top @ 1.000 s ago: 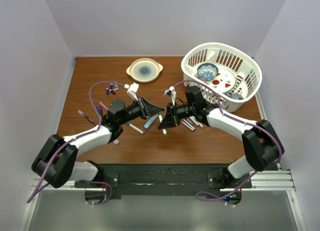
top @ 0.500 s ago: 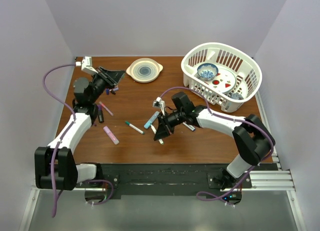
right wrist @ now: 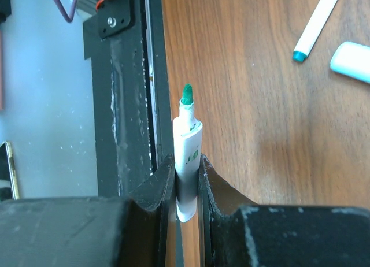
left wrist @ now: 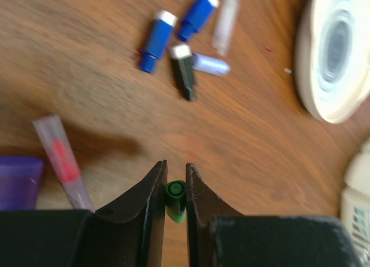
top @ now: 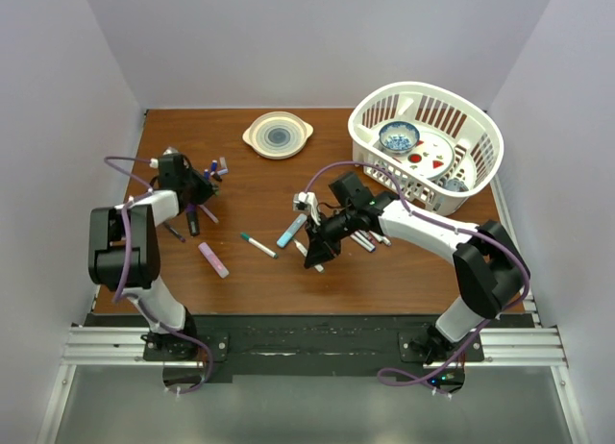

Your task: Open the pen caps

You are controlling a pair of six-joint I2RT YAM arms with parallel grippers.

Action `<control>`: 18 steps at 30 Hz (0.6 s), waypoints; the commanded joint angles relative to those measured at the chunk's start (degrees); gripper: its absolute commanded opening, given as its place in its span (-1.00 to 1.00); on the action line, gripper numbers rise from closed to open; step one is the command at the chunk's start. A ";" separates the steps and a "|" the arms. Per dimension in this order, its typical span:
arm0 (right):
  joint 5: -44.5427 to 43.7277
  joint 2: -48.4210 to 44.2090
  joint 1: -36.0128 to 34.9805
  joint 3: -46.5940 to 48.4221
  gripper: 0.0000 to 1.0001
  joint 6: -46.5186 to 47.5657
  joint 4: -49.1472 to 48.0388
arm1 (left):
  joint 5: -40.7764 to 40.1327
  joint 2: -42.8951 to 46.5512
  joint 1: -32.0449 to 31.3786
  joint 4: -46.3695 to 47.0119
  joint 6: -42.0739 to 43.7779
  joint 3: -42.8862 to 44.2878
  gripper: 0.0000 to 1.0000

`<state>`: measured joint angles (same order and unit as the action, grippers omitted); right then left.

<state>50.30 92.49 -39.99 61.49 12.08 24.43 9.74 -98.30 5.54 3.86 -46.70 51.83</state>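
Observation:
My left gripper is shut on a small green pen cap and holds it just above the table at the far left. Loose caps lie ahead of it: two blue, one black, one light purple and one clear. My right gripper is shut on an uncapped white pen barrel with its green tip bare, near the middle of the table.
A round plate sits at the back and a white basket with dishes at the back right. Several pens lie by the right arm. A teal-tipped pen, a pink marker and a light blue highlighter lie in the middle.
The grippers were together at the table's middle. The left arm has swung to the far left with the green cap and come down by the cap pile. The right gripper keeps the pen.

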 commanded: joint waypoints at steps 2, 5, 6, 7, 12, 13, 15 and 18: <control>-0.91 -1.78 0.79 2.31 -1.00 2.69 1.85 | -6.91 -5.93 0.70 -1.83 0.29 7.74 -0.51; -0.91 -2.14 1.31 2.23 -1.00 2.69 1.85 | -6.58 -9.09 1.31 -2.54 -0.23 10.38 -0.35; -0.91 -2.22 1.66 2.23 -1.00 2.69 1.94 | -6.31 -9.62 1.40 -2.89 -0.15 11.09 -0.31; -0.91 -2.14 1.75 2.31 -1.00 2.78 2.03 | -6.14 -10.50 1.49 -3.33 -0.06 11.88 -0.27; -2.05 -2.31 2.28 2.40 -1.00 3.39 2.47 | -4.64 -11.13 2.54 -6.40 0.99 15.66 -0.09; -3.70 -2.31 2.28 2.49 -1.00 4.00 2.90 | -4.64 -9.64 2.72 -6.49 1.34 15.75 -0.08; -6.96 -2.05 2.28 2.49 -1.00 5.41 3.87 | -4.46 -7.09 3.16 -5.45 3.00 14.79 -0.02; -15.91 -0.73 2.28 2.66 -1.00 8.48 5.97 | -3.76 0.20 3.25 -1.67 6.60 11.90 0.16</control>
<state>44.86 92.49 -37.85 61.82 15.81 27.11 5.28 -107.83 8.01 -1.80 -45.47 65.06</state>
